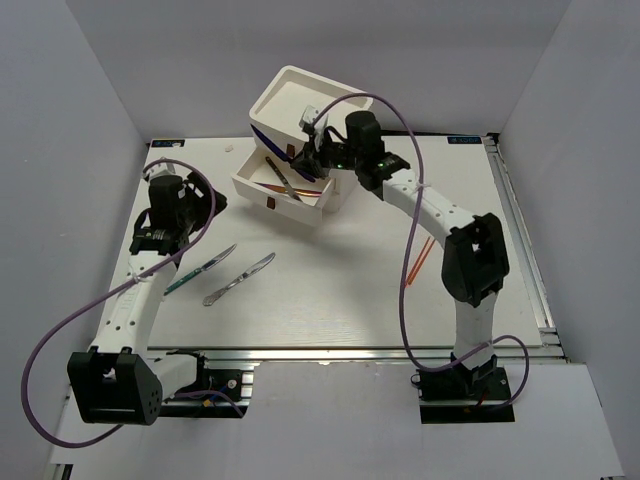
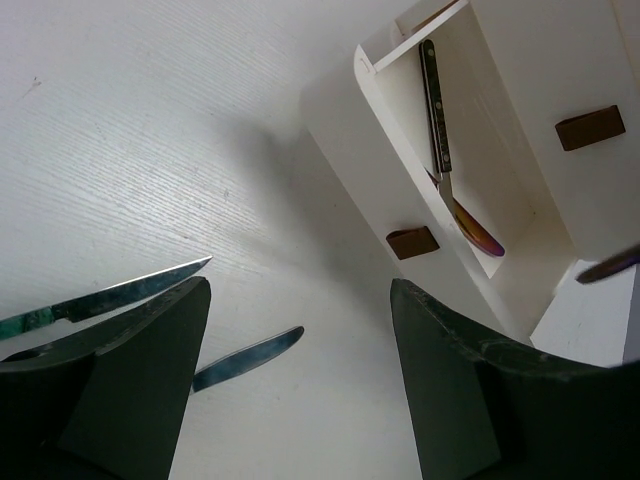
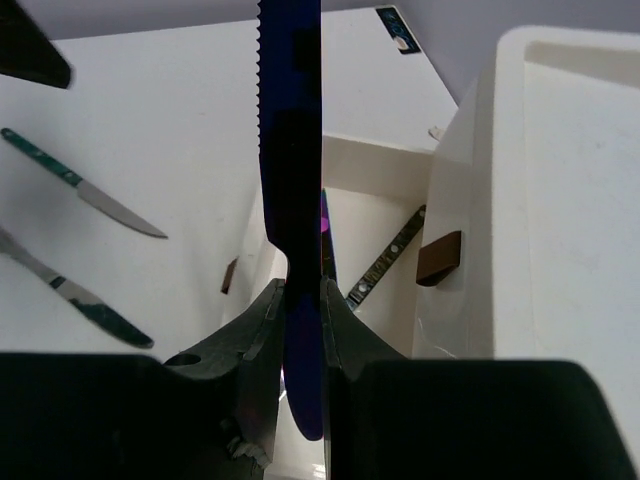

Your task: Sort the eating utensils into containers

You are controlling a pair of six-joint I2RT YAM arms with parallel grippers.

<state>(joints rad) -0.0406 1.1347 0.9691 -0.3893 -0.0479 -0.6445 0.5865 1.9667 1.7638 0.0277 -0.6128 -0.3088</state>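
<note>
The right gripper is clamped on a purple-blue knife above the open drawer, upper centre of the overhead view (a dark utensil lies inside it). The left gripper gapes wide, holding nothing, near two knives, one teal-handled, at centre left.

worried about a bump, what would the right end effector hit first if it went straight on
Likely the open shallow white drawer, its gripped purple-blue serrated knife touching first; depth is unclear.
</note>
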